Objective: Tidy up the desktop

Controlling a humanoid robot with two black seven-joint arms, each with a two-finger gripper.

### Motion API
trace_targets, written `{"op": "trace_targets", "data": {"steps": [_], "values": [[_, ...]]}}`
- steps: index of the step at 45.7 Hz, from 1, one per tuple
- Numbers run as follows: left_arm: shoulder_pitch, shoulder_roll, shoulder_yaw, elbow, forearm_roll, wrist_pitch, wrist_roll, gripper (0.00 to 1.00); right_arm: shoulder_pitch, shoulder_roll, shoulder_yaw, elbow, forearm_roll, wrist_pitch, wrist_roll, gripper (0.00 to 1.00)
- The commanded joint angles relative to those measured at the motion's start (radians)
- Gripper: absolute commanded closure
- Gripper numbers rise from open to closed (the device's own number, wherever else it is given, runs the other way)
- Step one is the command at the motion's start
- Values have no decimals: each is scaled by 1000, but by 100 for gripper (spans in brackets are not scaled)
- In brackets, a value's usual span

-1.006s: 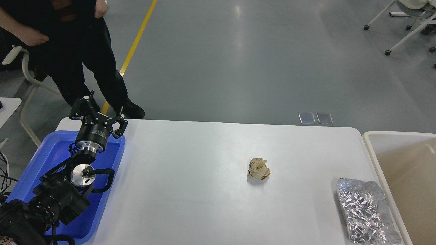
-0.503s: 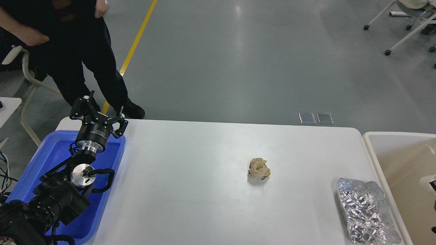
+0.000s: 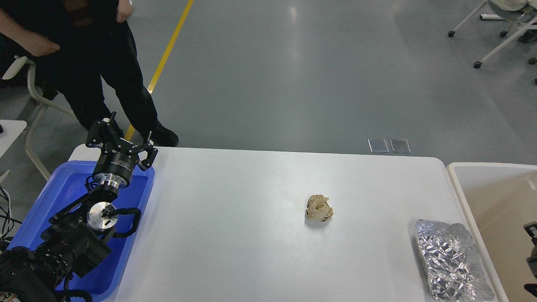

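Observation:
The white desktop [image 3: 235,218] carries a crumpled beige paper ball [image 3: 319,208] right of centre and a crumpled sheet of silver foil [image 3: 451,260] at the front right edge. My left gripper [image 3: 122,133] is open and empty, held above the far end of the blue tray [image 3: 63,188], far left of the paper ball. A black part of my right arm [image 3: 531,247] pokes in at the right edge over the beige bin [image 3: 495,201]; its fingers cannot be told apart.
A person in black [image 3: 84,54] stands just beyond the table's far left corner, next to a chair [image 3: 29,84]. Wheeled chairs [image 3: 499,33] stand at the far right. Grey floor with a yellow line [image 3: 168,50] lies beyond.
A black part of my right arm has come into view at the right edge and come down over the bin. The left arm, paper ball and foil have not moved.

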Motion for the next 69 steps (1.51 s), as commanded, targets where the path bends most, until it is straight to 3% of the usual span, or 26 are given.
{"op": "trace_targets", "data": {"steps": [1,21,32,41,50,62,69], "values": [[0,0,1,0,0,0,0,0,23,10,2,7,1,-4,-1,1],[0,0,0,0,0,0,0,0,178,-16,56,-1,7,93,-1,1],[0,0,1,0,0,0,0,0,289,-161,137,25,29,157,-1,1],[-1,0,0,0,0,0,0,0,421,-359,416,239,46,188,-1,1],[0,0,1,0,0,0,0,0,499,-525,565,468,43,203,3,1],[0,0,1,0,0,0,0,0,473,-588,778,700,23,251,10,1],[0,0,1,0,0,0,0,0,393,-573,1008,819,23,260,10,1]]}}
